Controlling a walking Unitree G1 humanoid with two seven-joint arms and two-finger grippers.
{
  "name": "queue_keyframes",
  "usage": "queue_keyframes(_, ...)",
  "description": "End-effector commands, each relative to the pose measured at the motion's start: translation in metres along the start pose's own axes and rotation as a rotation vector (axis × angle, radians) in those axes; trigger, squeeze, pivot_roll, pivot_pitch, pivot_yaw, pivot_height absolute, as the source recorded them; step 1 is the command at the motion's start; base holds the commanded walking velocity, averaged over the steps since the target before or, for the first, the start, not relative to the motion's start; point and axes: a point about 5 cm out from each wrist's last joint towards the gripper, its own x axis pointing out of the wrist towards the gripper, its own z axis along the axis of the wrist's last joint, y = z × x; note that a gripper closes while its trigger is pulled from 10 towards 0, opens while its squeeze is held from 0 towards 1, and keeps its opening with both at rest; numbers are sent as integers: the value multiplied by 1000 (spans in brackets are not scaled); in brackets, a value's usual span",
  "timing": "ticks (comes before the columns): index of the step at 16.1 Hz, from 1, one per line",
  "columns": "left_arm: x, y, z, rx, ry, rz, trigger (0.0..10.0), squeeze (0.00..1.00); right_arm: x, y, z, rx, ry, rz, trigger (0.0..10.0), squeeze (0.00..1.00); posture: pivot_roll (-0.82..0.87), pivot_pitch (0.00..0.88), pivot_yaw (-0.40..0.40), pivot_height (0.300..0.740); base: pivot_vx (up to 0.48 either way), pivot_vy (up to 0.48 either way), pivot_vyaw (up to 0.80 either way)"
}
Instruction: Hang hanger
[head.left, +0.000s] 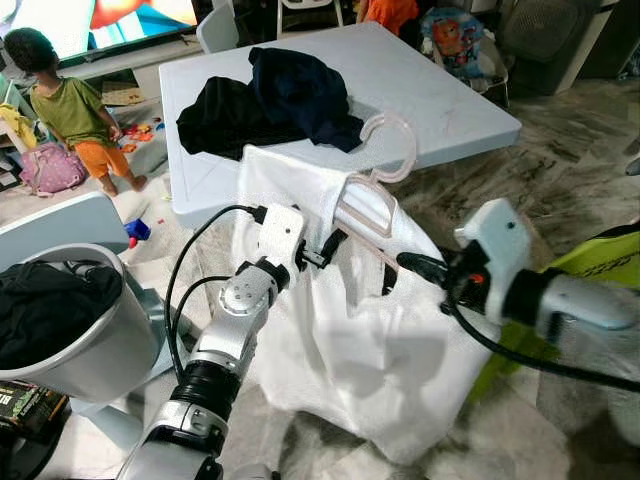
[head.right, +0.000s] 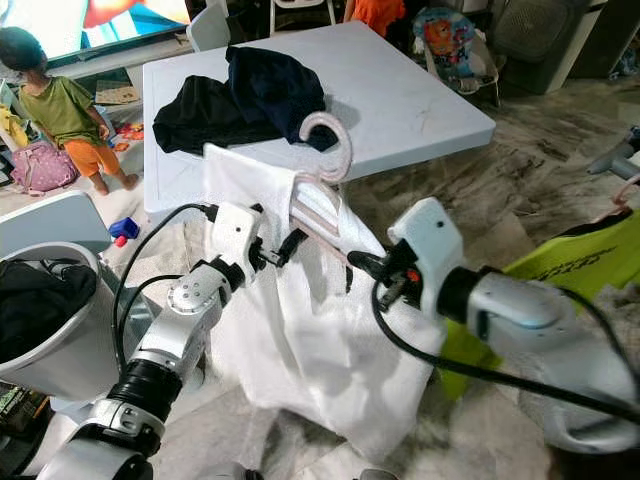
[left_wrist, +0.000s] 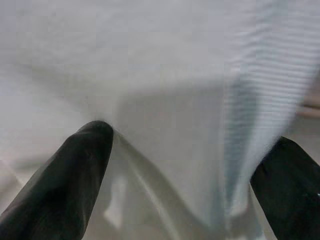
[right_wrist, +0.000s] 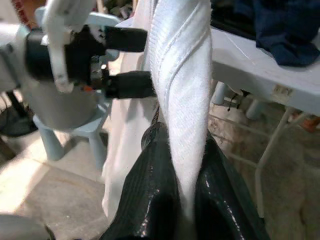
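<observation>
Hanger: pale pink plastic, threaded inside the white garment, held up in the air in front of the white table; hook above the neckline, near the table's front edge.
Orientation: hook topmost, curling back toward the robot's left; shoulder bar slanted, high at the left gripper, lower toward the right gripper; long axis along that bar, roughly side to side.
Left gripper: at the garment's upper left shoulder; fingers spread apart in the wrist view, cloth draped across the gap, not visibly pinched.
Right gripper: clamped on a twisted fold of the white cloth at the garment's right shoulder, cloth squeezed between both fingers.
Handling, judged: hanger light, stiff and smooth, likely to slide or tip inside the loose cloth; garment soft, limp, hanging well below, apt to drag off the low shoulder.
Best hold, judged: bar pinched through the cloth near the neck, hook left free.
Nearby: dark clothes piled on the table; laundry basket at the robot's left; person standing well behind.
</observation>
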Motion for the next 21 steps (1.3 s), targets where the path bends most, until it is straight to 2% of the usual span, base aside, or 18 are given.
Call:
queue_keyframes(1,2,2,-1,-1,10,15,10000,0,2,14,21,-24,-91,75,10000,0,-166,0,69,740,0,0,0)
queue_keyframes(4,2,11,-4,12,31,79,10000,0,-10,26,28,5,-105,189,10000,0,-171,0,68,740,0,0,0)
queue_keyframes(6,2,22,-5,28,43,132,10000,0,-21,29,21,-16,-45,222,10000,0,-179,0,72,740,0,0,0)
queue_keyframes(7,0,31,-5,35,49,171,10000,0,-33,26,13,-31,9,222,10000,0,-181,0,75,740,0,0,0)
queue_keyframes(11,-13,57,-11,81,80,243,10000,0,-61,-4,-2,-114,190,112,10000,0,-181,0,81,740,0,0,0)
queue_keyframes(15,-26,70,-15,84,88,280,10000,0,-83,-35,-18,-239,360,58,10000,0,-166,0,71,740,0,0,0)
queue_keyframes(17,-30,72,-16,80,87,269,10000,0,-93,-42,-27,-284,428,98,10000,0,-160,0,68,740,0,0,0)
queue_keyframes(18,-31,73,-17,27,95,260,10000,0,-99,-46,-33,-330,493,111,10000,0,-160,0,68,740,0,0,0)
queue_keyframes(19,-31,73,-18,11,100,256,10000,0,-100,-47,-34,-348,512,118,10000,0,-161,0,72,740,0,0,0)
queue_keyframes(20,-32,72,-19,10,117,221,10000,0,-103,-54,-38,-414,566,88,10000,0,-161,0,72,740,0,0,0)
queue_keyframes(21,-32,69,-21,15,127,187,10000,0,-104,-54,-40,-445,566,122,10000,0,-161,0,72,740,0,0,0)
